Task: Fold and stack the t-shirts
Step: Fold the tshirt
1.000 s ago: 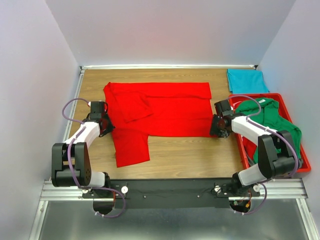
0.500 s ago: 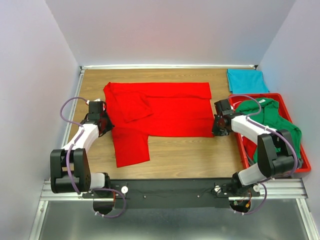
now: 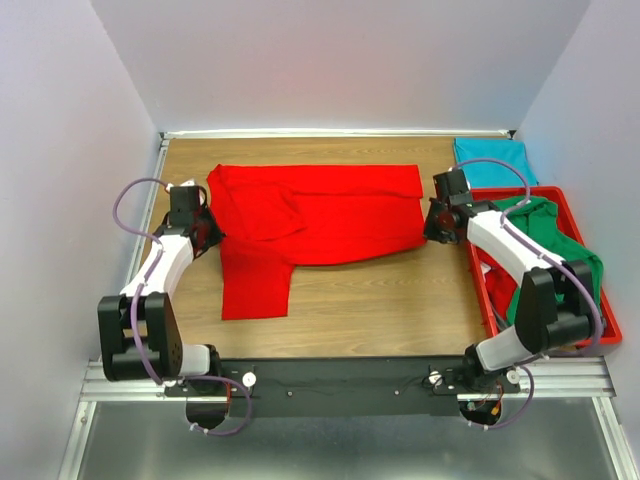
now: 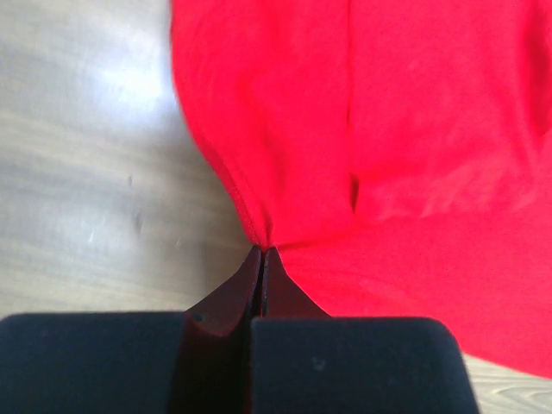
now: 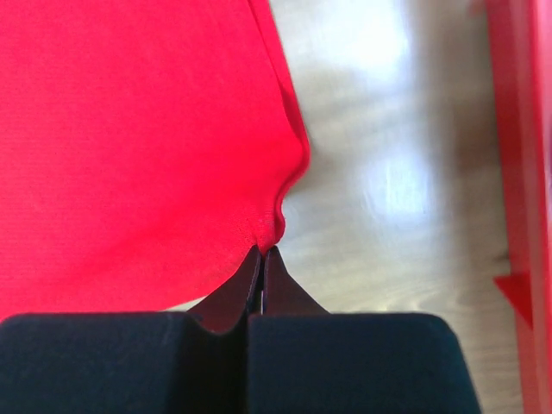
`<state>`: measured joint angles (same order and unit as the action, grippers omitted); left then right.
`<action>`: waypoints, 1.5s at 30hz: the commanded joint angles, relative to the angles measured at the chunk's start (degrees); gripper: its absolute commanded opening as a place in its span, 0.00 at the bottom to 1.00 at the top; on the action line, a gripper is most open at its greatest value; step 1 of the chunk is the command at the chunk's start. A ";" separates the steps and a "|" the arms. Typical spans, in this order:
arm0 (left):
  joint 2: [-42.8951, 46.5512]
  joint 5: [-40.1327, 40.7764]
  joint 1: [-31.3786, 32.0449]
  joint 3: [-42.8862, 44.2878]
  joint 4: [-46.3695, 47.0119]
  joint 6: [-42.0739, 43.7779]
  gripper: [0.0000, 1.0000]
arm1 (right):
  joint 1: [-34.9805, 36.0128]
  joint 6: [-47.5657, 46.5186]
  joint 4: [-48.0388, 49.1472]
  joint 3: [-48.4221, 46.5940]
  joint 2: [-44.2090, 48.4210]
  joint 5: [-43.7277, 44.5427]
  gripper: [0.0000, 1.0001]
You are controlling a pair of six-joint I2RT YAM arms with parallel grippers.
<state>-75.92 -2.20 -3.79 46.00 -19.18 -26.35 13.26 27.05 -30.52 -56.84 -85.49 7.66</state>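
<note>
On the table (image 3: pixel 380 300) the big change is in the red shirt (image 3: pixel 330 215): a second ago it lay flat and spread across the middle of the wood, and now its side edges are pinched up and drawn toward the far wall, so the near edge on the right curves upward and the loose part hanging toward the arm bases has slid back and over to the left. The tray (image 3: pixel 612 335) at the right, the green shirt (image 3: pixel 560 250) heaped in it and the folded teal shirt (image 3: pixel 490 160) in the far right corner have not moved. Both of my arms have swung away from me with the cloth. The right tool (image 3: pixel 432 225) is the one that changed state: it stood partly open beside the shirt a second ago, and in its wrist view the right tool (image 5: pixel 261 256) is now closed on the right-hand edge, the fabric puckering into the tips. The left tool (image 3: pixel 207 228) has stayed clamped throughout; its wrist view shows the left tool (image 4: pixel 261 259) shut on the left-hand edge with the cloth gathered to a point there. I judge that I now hold both ends, so the fold of the near half over the far half can begin, with stacking still to come
</note>
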 commanded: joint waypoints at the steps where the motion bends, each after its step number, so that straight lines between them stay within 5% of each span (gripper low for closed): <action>1: -3.97 -1.23 -0.60 4.88 -0.24 -0.19 0.00 | -0.78 -1.38 -1.38 -4.68 -3.88 -0.01 0.01; 27: -22.69 -3.26 -1.57 22.38 -0.07 0.25 0.00 | -4.29 -4.37 -0.85 -25.60 -22.61 -0.19 0.01; 45: -28.49 -4.13 -2.89 25.81 2.04 -0.37 0.00 | -4.82 -4.90 1.69 -27.62 -27.97 -0.81 0.01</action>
<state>-103.04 -5.28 -6.04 70.78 -18.72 -27.22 9.02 22.85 -30.55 -82.30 -111.59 7.29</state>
